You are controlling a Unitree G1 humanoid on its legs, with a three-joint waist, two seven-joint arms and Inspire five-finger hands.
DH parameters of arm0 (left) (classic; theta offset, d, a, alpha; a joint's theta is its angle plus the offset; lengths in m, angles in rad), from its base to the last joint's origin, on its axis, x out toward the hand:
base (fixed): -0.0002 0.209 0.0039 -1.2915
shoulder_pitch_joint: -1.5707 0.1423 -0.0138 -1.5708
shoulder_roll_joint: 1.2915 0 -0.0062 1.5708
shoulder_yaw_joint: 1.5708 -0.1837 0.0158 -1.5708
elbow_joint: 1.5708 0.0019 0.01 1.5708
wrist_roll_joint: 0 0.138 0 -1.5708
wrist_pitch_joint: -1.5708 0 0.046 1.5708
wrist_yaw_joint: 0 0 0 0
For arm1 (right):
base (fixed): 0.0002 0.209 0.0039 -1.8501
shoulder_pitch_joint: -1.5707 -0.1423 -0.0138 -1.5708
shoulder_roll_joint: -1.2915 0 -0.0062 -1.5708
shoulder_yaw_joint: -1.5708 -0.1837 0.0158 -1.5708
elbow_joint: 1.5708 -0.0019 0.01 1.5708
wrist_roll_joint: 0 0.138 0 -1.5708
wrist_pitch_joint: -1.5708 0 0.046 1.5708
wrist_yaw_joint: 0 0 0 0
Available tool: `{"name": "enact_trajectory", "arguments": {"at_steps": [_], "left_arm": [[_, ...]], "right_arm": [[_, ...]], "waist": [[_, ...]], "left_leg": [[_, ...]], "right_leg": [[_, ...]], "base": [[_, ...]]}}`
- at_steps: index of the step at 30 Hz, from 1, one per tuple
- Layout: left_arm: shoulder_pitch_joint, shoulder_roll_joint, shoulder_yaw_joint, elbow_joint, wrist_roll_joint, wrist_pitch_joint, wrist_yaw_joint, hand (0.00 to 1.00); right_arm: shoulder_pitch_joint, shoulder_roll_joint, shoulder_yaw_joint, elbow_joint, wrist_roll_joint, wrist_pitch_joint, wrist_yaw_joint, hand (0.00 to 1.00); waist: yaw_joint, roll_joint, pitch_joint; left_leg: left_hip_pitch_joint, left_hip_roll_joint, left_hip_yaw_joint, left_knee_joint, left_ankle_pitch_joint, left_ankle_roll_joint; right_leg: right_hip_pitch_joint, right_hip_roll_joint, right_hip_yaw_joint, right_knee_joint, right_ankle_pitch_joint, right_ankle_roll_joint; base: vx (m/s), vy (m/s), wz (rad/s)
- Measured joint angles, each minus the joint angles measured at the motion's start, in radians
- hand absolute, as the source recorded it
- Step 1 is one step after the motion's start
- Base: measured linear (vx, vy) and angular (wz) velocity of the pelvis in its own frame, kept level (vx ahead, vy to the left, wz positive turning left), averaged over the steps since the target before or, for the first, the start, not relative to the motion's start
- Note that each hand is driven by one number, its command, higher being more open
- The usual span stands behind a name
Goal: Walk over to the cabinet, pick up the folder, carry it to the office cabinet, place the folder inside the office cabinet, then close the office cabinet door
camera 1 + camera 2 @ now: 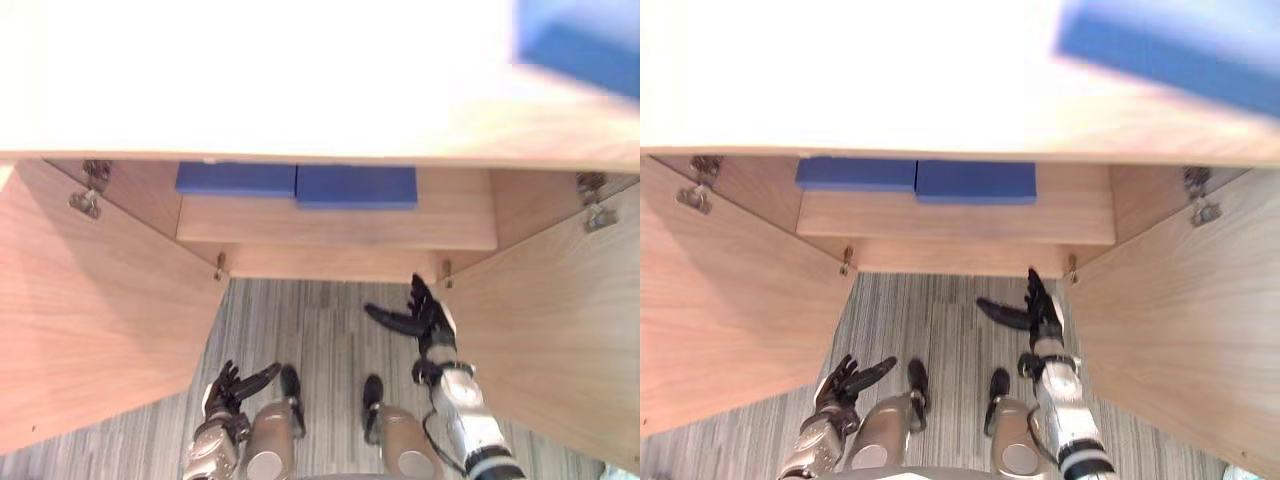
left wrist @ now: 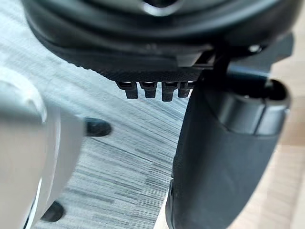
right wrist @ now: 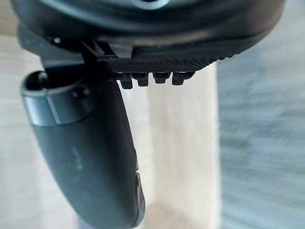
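Faced pale cabinet top [image 1: 300, 90], blue folder [image 1: 585, 45] far right; striped floor [image 1: 320, 320] below. Found doors [image 1: 90, 300] [image 1: 560, 320] open, two folders [image 1: 236, 179] [image 1: 356, 186] shelved, left robot hand [image 1: 228, 388] and right robot hand [image 1: 425, 318] spread wide, empty.

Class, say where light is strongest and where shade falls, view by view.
Left eye view: glare washes out the cabinet top; the blue folders on the shelf beneath lie in shade. Right wrist view: the right hand shows dark against bright wood.
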Motion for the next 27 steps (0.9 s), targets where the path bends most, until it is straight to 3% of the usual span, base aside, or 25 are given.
{"name": "enact_trajectory", "arguments": {"at_steps": [7,13,23,25,27], "left_arm": [[0.041,0.018,0.003,0.023,0.079,0.003,-0.006,1.0],[0.05,0.019,0.004,0.033,0.105,0.023,-0.007,1.0],[0.104,0.027,0.005,0.026,0.106,0.023,-0.004,1.0],[0.127,0.03,0.011,-0.035,0.106,0.028,0.006,1.0],[0.19,0.032,0.026,-0.265,0.106,0.026,0.041,1.0]], "right_arm": [[0.057,0.047,-0.137,0.212,-0.119,0.017,-0.011,1.0],[0.072,0.051,-0.234,0.328,-0.125,0.045,-0.05,1.0],[0.084,0.054,-0.274,0.368,-0.117,0.058,-0.063,1.0],[0.08,0.054,-0.298,0.382,-0.117,0.058,-0.063,1.0],[0.085,0.053,-0.314,0.386,-0.116,0.058,-0.073,1.0]], "waist": [[-0.034,-0.008,-0.092],[-0.038,-0.013,-0.112],[-0.039,-0.016,-0.123],[-0.036,-0.017,-0.124],[-0.03,-0.017,-0.124]], "left_leg": [[0.16,-0.016,0.037,-0.15,0.036,-0.006],[0.227,-0.035,0.057,-0.217,0.068,0.002],[0.281,-0.061,0.046,-0.231,0.086,0.017],[0.287,-0.068,0.029,-0.231,0.087,0.019],[0.29,-0.079,0.001,-0.231,0.089,0.023]], "right_leg": [[0.13,0.013,0.026,-0.127,0.058,0.011],[0.172,0.008,0.043,-0.16,0.069,0.013],[0.227,-0.002,0.04,-0.178,0.075,0.018],[0.243,-0.009,0.029,-0.184,0.076,0.02],[0.266,-0.02,0.0,-0.191,0.075,0.023]], "base": [[0.07,0.039,-0.16],[-0.04,0.022,-0.1],[-0.09,0.011,0.02],[-0.05,0.032,0.23],[-0.03,0.041,0.4]]}}
